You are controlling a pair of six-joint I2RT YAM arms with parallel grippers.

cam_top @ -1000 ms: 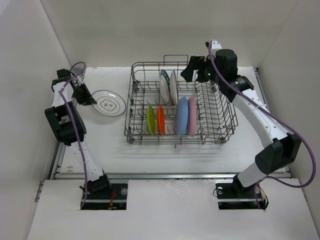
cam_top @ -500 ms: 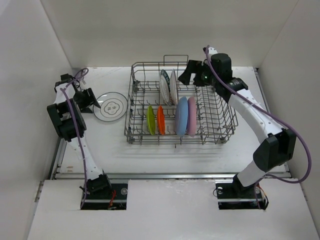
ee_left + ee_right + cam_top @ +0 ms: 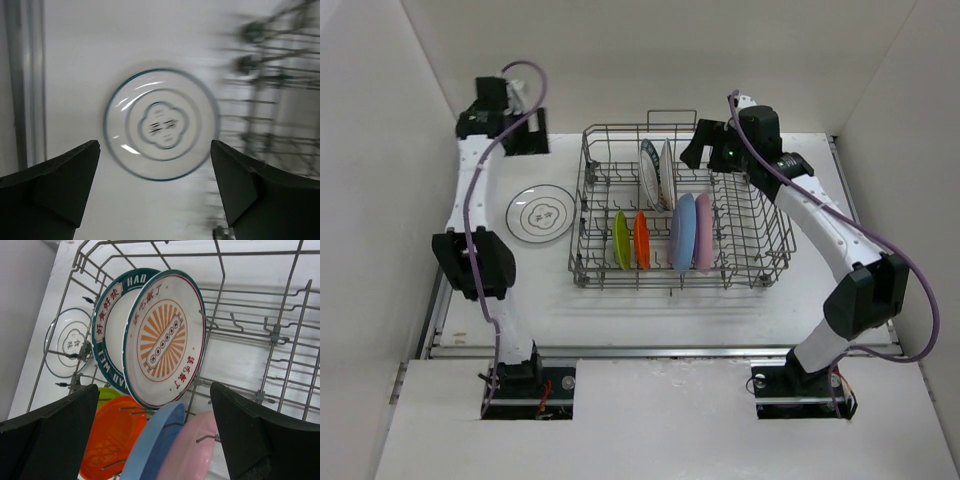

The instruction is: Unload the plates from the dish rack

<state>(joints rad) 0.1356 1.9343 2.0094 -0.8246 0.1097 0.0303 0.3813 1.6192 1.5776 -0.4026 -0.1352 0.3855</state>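
Note:
The grey wire dish rack stands mid-table. Upright in it are two white patterned plates, a lime green plate, an orange one, a light blue one and a pink one. A third white patterned plate lies flat on the table to the rack's left. My left gripper hangs open, high above and behind that plate, holding nothing. My right gripper is open above the rack's back, over the sunburst plate, with nothing between its fingers.
White walls close in the table on the left, back and right. A metal rail runs along the table's left edge, close to the flat plate. The rack's tall wire sides rise below the right gripper.
My left gripper opened and let go of the white plate, which now lies flat. The left arm then rose and swung toward the back and slightly right. The right gripper barely moved.

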